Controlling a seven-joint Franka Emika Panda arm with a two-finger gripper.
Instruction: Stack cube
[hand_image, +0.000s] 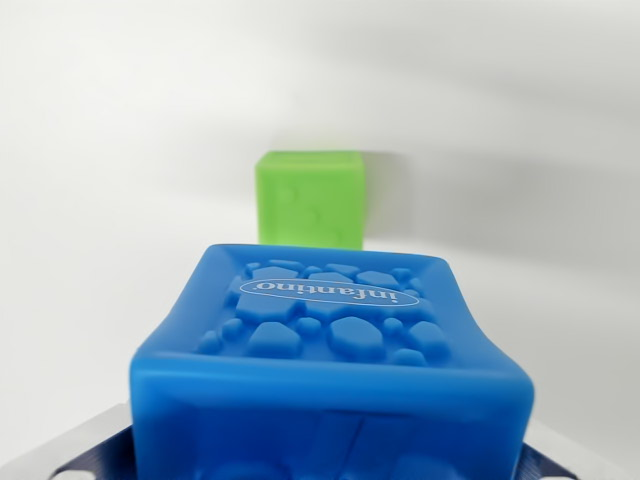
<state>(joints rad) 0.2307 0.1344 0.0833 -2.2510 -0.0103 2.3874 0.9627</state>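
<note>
A blue soft cube (330, 340) fills the lower half of the wrist view, its embossed top with the white "infantino" logo facing up. Its side walls bow inward, and parts of my fingers (85, 450) show at both bottom corners, pressing on it. My gripper (330, 455) is shut on this blue cube. Beyond it, at the centre of the view, a green cube (310, 198) stands upright on the white surface, apart from the blue one. The blue cube hides the green cube's bottom edge.
A plain white surface (120, 200) surrounds both cubes, with a soft shadow to the right of the green cube. No other objects show.
</note>
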